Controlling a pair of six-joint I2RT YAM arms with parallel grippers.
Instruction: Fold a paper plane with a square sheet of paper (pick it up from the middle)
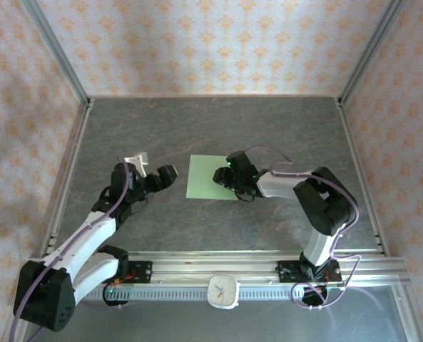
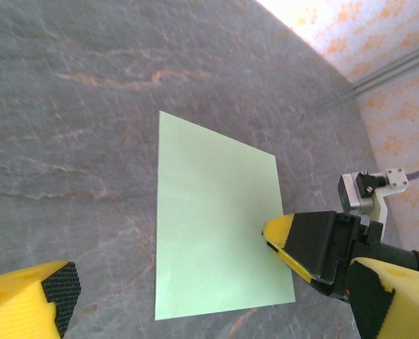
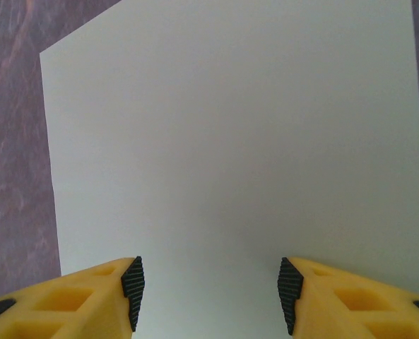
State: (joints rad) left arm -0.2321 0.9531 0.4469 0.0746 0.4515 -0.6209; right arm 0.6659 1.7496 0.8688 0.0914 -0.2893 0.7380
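Top external view: the left gripper [image 1: 165, 175] sits just left of the square sheet of paper [image 1: 204, 178], fingers spread wide and empty, probably leaving room. The sheet lies flat and unfolded. The right gripper [image 1: 222, 176] hovers over the middle of its right side, fingers half spread for a pinch; I cannot tell whether they touch it.

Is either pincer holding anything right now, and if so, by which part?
Nothing is held. The right pincer stands open over the square sheet of paper, nothing between its jaws; the left pincer is open beside the sheet.
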